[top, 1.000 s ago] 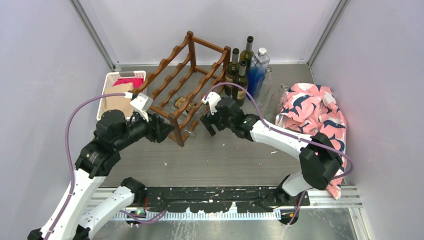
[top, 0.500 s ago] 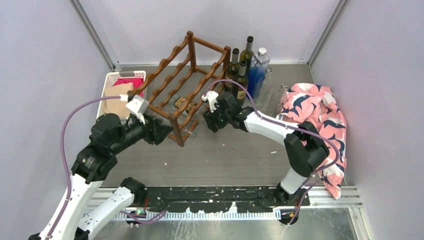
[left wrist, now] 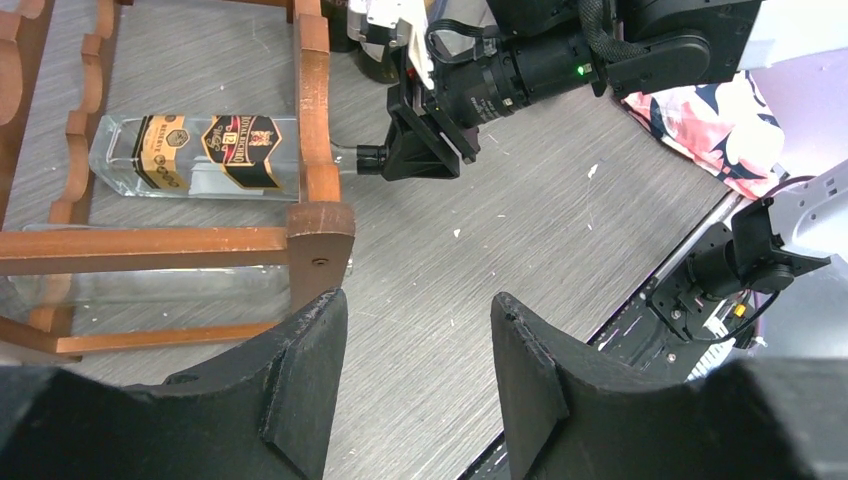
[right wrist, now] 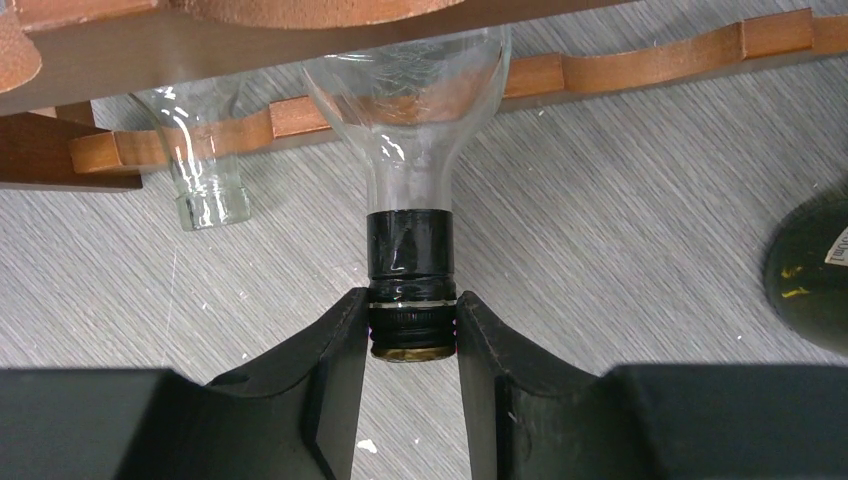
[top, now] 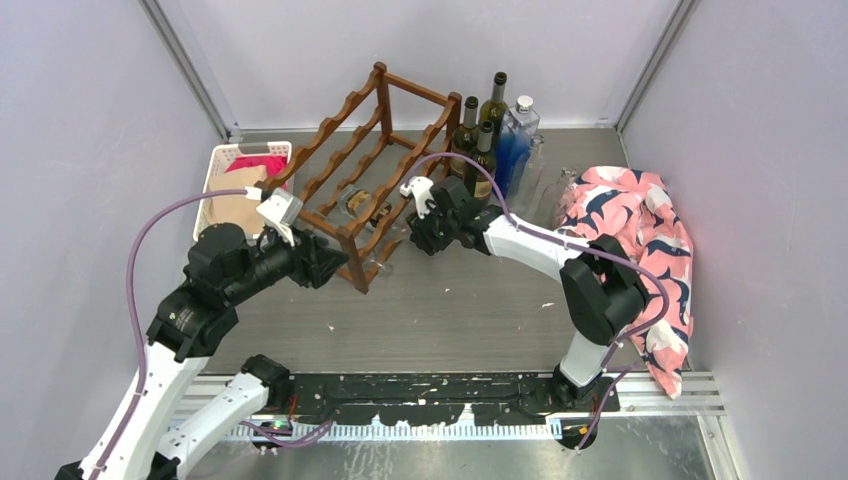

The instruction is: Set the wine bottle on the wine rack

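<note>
The left arm's jaws stand apart and empty just beside the near corner post of the wine rack [left wrist: 318, 232], probably ready to steady its dark, scalloped wooden frame. Within the lowest tier the wine bottle [left wrist: 200, 155], smooth clear glass with a gold-and-black label, lies on its side, its neck poking out over the streaked grey tabletop [left wrist: 560, 260]. The right arm's jaws are clamped on its black cap [right wrist: 411, 325], likely to slide it home.

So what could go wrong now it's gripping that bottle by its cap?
The right arm's jaws pinch only the black cap of the clear bottle, so it might slip free or pivot. The bottle lies low inside the wine rack, so a tug could catch a rail and drag the rack.
</note>
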Action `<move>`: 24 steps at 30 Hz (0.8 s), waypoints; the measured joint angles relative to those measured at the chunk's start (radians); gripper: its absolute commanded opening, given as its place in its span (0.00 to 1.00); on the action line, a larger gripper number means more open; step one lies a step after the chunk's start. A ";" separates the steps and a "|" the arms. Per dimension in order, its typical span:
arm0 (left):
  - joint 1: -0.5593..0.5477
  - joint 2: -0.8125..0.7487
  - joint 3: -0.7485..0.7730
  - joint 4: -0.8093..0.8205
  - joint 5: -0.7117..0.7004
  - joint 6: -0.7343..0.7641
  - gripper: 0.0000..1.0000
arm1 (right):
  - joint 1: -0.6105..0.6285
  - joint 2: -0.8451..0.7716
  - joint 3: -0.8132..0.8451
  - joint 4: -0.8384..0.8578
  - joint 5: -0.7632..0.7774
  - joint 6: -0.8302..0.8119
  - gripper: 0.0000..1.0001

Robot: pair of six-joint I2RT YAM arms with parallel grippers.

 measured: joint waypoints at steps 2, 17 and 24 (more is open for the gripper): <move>0.000 0.004 0.000 0.000 0.000 0.002 0.55 | 0.000 0.011 0.011 0.000 -0.003 0.000 0.42; 0.000 0.033 0.000 -0.004 0.000 0.027 0.55 | -0.009 0.034 0.017 0.030 -0.019 0.000 0.10; 0.000 0.047 0.000 -0.004 0.000 0.031 0.55 | -0.011 0.056 -0.023 0.135 -0.032 0.009 0.10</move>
